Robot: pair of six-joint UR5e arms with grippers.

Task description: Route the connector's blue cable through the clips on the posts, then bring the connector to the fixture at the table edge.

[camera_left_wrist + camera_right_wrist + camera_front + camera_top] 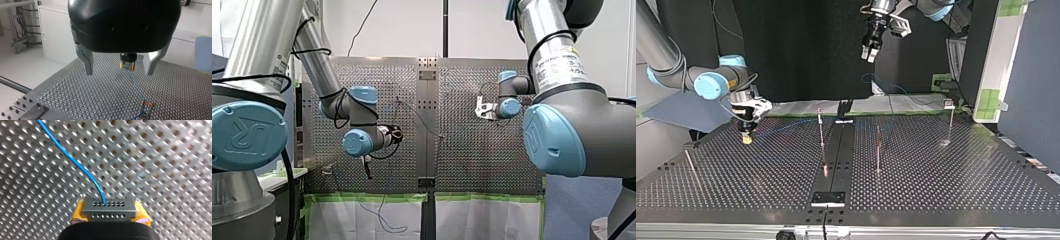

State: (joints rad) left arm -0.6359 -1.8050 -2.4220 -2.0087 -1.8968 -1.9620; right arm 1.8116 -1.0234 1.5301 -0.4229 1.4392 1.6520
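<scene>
Where the right arm comes in at the top view's left, its right claw [746, 136] hangs just above the perforated metal worktop [946, 185], with its yellow pads [78, 213] clamped on the small grey rectangular connector [109, 208]. In the right wrist view the thin blue cable [75, 163] leaves a hole in the connector's upper row and curves away over the worktop. Moving right across the top view, a thin metal post [689, 161] stands near the worktop's left edge and a second post [821, 131] just left of the dark central strip [836, 150]. High up, a little right of that strip, the black left claw [869, 54] hangs well clear of the worktop, its metal fingers [86, 63] spread apart and holding nothing. A third post [878, 152] stands just right of the strip and a fourth post [950, 125] further right, near the far edge. In the left wrist view the right claw shows ahead, between the left claw's spread fingers, and the blue cable slopes from it down to a small clip [146, 109], with a short blue length showing beyond the clip
</scene>
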